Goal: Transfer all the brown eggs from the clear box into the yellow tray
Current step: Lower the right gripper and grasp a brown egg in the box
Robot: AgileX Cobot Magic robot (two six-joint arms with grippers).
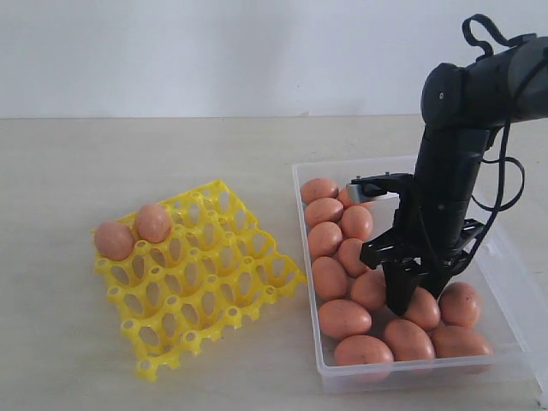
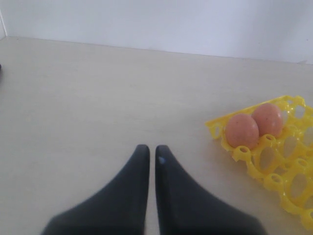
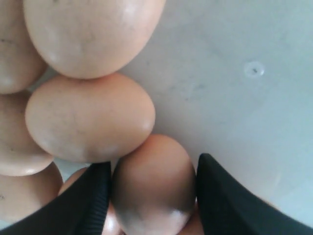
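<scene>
Down in the clear box (image 1: 505,274), the right pincer (image 1: 414,301) grips one brown egg (image 3: 154,191), other eggs (image 1: 344,317) packed beside it. The left pincer (image 2: 152,161) is closed and empty above the worktop (image 2: 98,98). Farther off, two eggs (image 1: 152,223) sit in the yellow tray (image 1: 214,291).

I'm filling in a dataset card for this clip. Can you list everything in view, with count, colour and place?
Yellow tray: one, bright yellow, on the table left of the box.
Eggs in the tray: two, pinkish-brown, side by side in cells at one corner.
Clear box: one, transparent, on the table's right side.
Eggs in the box: about fourteen showing, tan-orange, crowded together; the arm may hide more.
Table: one, pale beige.
Wall: white, behind the table.
Left end effector: one, black, fingers nearly together, empty, over bare table near the tray.
Right end effector: one, black, down in the box, straddling one egg; unclear if it is gripping.
</scene>
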